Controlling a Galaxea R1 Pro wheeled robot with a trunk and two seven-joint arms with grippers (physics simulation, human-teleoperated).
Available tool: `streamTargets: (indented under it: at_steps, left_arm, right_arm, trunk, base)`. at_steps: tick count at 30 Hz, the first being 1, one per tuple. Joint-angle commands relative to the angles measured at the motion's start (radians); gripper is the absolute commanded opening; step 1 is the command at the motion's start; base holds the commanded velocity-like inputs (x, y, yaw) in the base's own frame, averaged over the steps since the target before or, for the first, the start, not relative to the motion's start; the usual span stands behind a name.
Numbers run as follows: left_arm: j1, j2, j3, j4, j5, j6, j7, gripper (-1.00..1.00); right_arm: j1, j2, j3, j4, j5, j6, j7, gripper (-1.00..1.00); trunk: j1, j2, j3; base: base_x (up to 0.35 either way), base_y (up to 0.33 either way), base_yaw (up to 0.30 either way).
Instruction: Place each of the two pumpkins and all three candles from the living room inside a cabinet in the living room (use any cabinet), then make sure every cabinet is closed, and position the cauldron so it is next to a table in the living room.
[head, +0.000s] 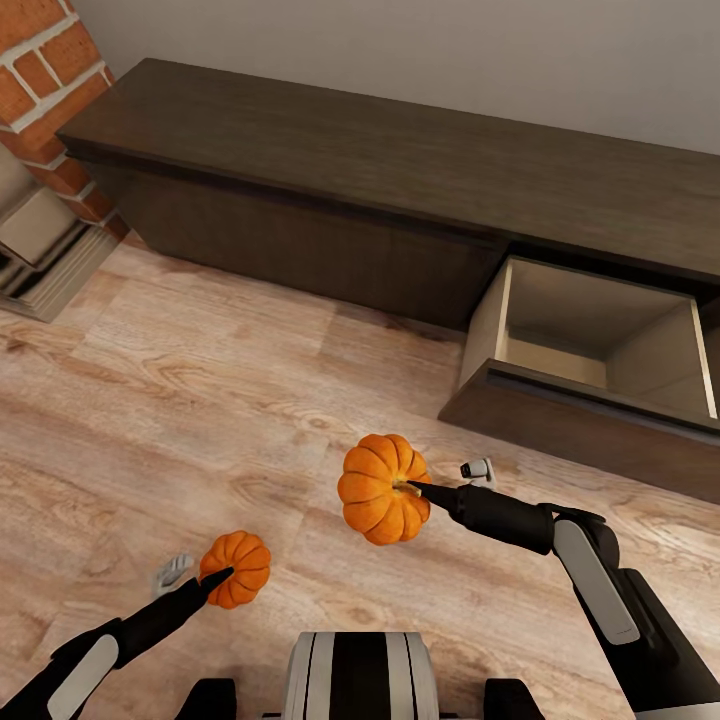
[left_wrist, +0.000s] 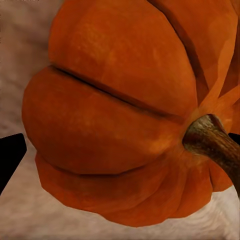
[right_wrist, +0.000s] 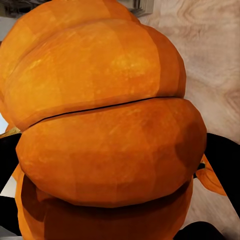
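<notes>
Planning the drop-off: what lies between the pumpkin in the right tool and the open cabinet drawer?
In the head view, only bare wooden floor lies between the right-held pumpkin and the open drawer.

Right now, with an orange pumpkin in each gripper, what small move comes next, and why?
Probably carry the right gripper with its orange ribbed pumpkin forward over the open beige-lined drawer of the dark-brown cabinet; that drawer stands pulled out just ahead.

arms: black tapering shells, each with a long light-grey panel along the side
left gripper (head: 213, 579): slim black pointed fingers
right gripper (head: 420, 489): black, narrowing to a point
trunk (head: 358, 675): rounded, light-grey with black centre stripe
</notes>
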Motion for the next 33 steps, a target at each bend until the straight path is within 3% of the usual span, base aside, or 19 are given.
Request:
streamTargets:
  at_steps: [1,21,33]
  left_arm:
    - [0.000,0.001,-0.002,0.002,-0.005,0.001,0.028,-1.00]
    - [0.000,0.001,-0.002,0.002,-0.005,0.001,0.026,-1.00]
    - [0.000,0.002,-0.002,0.002,-0.005,0.001,0.026,-1.00]
  right_arm:
    - [-0.001,-0.001,0.001,0.000,-0.004,0.005,-0.001,-1.00]
    - [-0.001,-0.001,0.001,0.000,-0.003,0.005,-0.001,-1.00]
    - [-0.001,-0.001,0.001,0.000,-0.002,0.005,-0.002,-1.00]
  trunk:
    - [0.000,0.000,-0.001]
    - [0.000,0.000,-0.001]
    - [-0.004,0.002,0.038]
  base:
    - [0.000,0.000,0.000]
    - [0.000,0.000,0.000]
    - [0.000,0.000,0.000]
